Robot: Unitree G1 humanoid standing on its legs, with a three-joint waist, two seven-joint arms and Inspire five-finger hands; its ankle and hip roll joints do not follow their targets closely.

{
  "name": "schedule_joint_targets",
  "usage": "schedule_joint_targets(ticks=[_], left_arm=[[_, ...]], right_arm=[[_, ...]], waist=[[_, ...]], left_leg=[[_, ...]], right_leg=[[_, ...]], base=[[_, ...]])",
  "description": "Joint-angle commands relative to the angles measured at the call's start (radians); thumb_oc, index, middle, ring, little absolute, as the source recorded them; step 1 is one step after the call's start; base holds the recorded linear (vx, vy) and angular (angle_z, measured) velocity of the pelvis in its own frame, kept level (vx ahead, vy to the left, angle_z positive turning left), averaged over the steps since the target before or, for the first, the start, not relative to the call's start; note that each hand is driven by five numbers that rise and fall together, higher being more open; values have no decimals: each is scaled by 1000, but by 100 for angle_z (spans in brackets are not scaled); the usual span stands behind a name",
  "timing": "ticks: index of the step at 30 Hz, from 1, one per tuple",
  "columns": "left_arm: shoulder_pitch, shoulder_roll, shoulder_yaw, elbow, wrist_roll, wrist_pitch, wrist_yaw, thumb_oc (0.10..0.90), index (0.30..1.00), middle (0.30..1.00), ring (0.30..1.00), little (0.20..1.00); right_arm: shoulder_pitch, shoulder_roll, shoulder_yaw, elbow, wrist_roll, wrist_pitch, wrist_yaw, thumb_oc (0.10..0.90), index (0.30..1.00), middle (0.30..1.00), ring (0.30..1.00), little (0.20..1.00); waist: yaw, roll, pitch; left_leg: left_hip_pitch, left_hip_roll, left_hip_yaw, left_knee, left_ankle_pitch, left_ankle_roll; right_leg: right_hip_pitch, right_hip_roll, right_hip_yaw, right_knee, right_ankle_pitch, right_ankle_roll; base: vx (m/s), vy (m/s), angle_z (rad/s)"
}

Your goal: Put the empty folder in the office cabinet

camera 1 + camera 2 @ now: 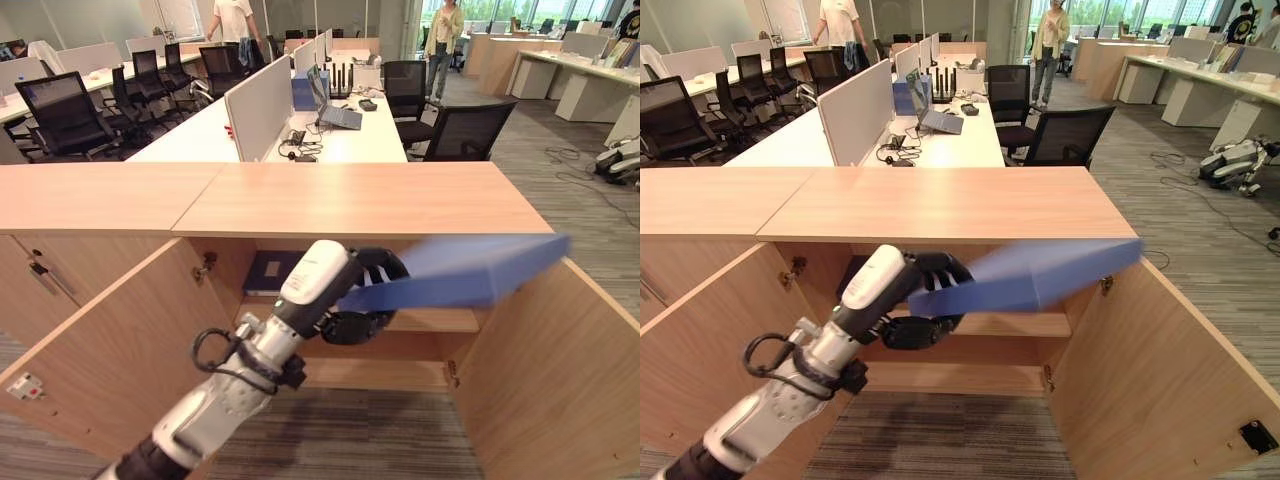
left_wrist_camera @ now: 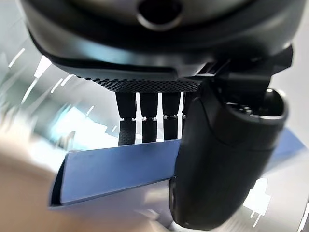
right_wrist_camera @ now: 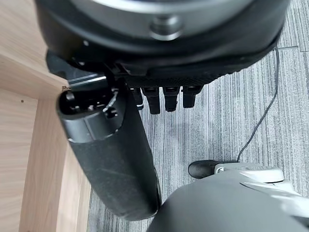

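The left hand (image 1: 355, 295) is seen at the centre of the left eye view, at the mouth of the open office cabinet (image 1: 360, 200). Its fingers (image 2: 148, 123) and thumb (image 2: 222, 159) are clamped on opposite faces of the blue folder (image 1: 470, 270), which is pinched at one end. The folder is held in the air, extending from the hand toward the right of the frame and tilted slightly upward, just below the cabinet's wooden top and in front of the opening. Inside the cabinet, a shelf (image 1: 430, 320) is visible behind the hand, and a dark blue folder (image 1: 268, 272) is lying flat on it, left of centre. Both cabinet doors (image 1: 110, 340) are swung open toward the lower corners. The right hand (image 3: 159, 101) is shown in its wrist view above grey carpet (image 3: 227, 116), beside a wooden panel, with fingers nearly open and nothing held.
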Motion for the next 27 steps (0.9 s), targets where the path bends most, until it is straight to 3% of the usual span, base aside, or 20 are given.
schedule_joint_targets(ticks=[1, 12, 16, 18, 22, 26, 27], left_arm=[[-61, -49, 139, -31, -191, -42, 13, 400, 300, 300, 300, 300], [107, -7, 207, -13, -152, -6, -33, 400, 300, 300, 300, 300], [139, 44, 206, 7, -56, 3, -59, 400, 300, 300, 300, 300], [176, 103, 181, 55, 30, 25, -132, 400, 300, 300, 300, 300], [246, 137, 195, 115, 90, 26, -184, 400, 300, 300, 300, 300], [296, 101, 201, 127, -46, 33, -223, 400, 300, 300, 300, 300], [298, 100, 203, 125, -48, 34, -225, 400, 300, 300, 300, 300]], right_arm=[[-38, 62, 23, 24, -9, 9, 36, 800, 900, 900, 900, 900], [-47, 59, 29, -2, -31, 10, 57, 800, 900, 900, 900, 900], [-49, 54, 43, -21, -54, 6, 57, 800, 900, 900, 900, 900], [-56, 34, 80, -74, -132, 2, 45, 800, 900, 900, 900, 900], [-46, -40, 162, -382, -285, -7, 34, 800, 900, 900, 900, 900], [-24, -185, 181, -760, -422, -20, 53, 800, 900, 900, 900, 900], [-21, -189, 181, -766, -423, -17, 55, 800, 900, 900, 900, 900]], waist=[[17, -19, 1], [47, -27, 21], [48, -26, 20], [47, -25, 19], [38, -24, 20], [27, -22, 19], [27, -20, 18]], left_leg=[[40, -36, -39, -2, -141, 13], [40, -38, -62, -2, -141, 13], [41, -38, -61, -2, -142, 14], [41, -34, -55, -2, -143, 14], [41, -31, -44, -2, -145, 13], [42, -28, -37, -2, -148, 16], [42, -28, -37, -2, -148, 16]], right_leg=[[-32, -2, -49, 6, -7, 57], [-31, -4, -66, 6, -12, 58], [-31, -2, -65, 6, -13, 58], [-30, 0, -64, 6, -15, 58], [-34, 1, -58, 6, -18, 56], [-36, 0, -56, 6, -20, 56], [-35, 0, -56, 6, -20, 56]], base=[[5, 1, 5], [1, -4, 6], [0, 0, 0], [8, -4, -2], [1, -2, -6], [0, 2, -8], [1, 9, -13]])
